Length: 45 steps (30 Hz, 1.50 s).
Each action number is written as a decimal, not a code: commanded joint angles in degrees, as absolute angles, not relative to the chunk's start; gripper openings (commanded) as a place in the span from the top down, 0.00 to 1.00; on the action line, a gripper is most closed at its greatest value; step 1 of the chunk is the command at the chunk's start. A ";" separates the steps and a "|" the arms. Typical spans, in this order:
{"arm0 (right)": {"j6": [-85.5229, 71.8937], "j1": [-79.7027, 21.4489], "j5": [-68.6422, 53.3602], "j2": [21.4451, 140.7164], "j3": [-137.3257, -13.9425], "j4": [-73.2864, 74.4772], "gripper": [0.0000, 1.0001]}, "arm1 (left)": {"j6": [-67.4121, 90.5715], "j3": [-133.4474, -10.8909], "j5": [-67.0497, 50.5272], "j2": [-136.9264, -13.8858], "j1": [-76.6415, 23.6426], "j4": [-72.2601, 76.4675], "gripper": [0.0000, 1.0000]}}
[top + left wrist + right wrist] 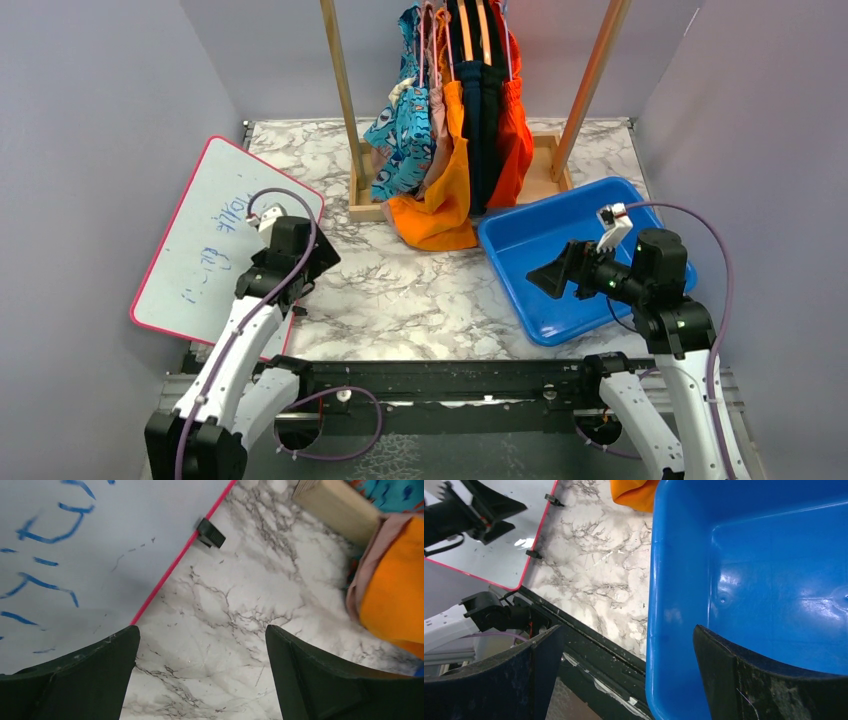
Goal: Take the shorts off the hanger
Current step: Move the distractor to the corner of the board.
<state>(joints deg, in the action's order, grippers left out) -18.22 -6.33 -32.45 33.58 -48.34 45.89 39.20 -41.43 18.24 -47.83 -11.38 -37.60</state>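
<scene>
Several shorts hang close together on a wooden rack (pixel 343 95) at the back: blue cartoon-print (pixel 402 130), dusty pink (pixel 436 120), bright orange (pixel 440 205), dark navy (pixel 482 120) and red-orange (pixel 515 140). The bright orange pair reaches down to the table. Its edge also shows in the left wrist view (pixel 395 600) and the right wrist view (pixel 634 492). My left gripper (pixel 318 262) is open and empty, low over the marble by the whiteboard. My right gripper (pixel 545 278) is open and empty, over the near left rim of the blue bin (pixel 520 235).
A whiteboard (pixel 215 240) with a pink rim and blue writing lies at the left. The blue bin (pixel 774 570) is empty. The rack's wooden base (pixel 335 507) stands on the marble table (pixel 400 290). Grey walls close in on both sides.
</scene>
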 commanded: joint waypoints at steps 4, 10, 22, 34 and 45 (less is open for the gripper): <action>-18.89 -6.59 -32.58 32.75 -47.25 46.23 0.01 | 38.68 -36.30 11.10 -55.56 -11.60 -20.93 0.01; -19.16 -6.59 -32.68 32.78 -46.95 46.04 0.01 | 37.56 -35.26 12.18 -65.21 -11.52 -12.72 0.01; -19.28 -6.59 -32.52 32.67 -46.66 46.13 0.01 | 35.43 -34.90 13.05 -76.01 -9.80 -6.07 0.01; -20.21 -6.59 -33.64 33.06 -45.18 45.43 0.01 | 30.62 -39.07 13.07 -81.65 -5.10 -5.20 0.01; -19.86 -6.59 -33.47 33.47 -45.79 45.18 0.01 | 28.56 -37.28 7.13 -73.77 -5.73 -6.42 0.01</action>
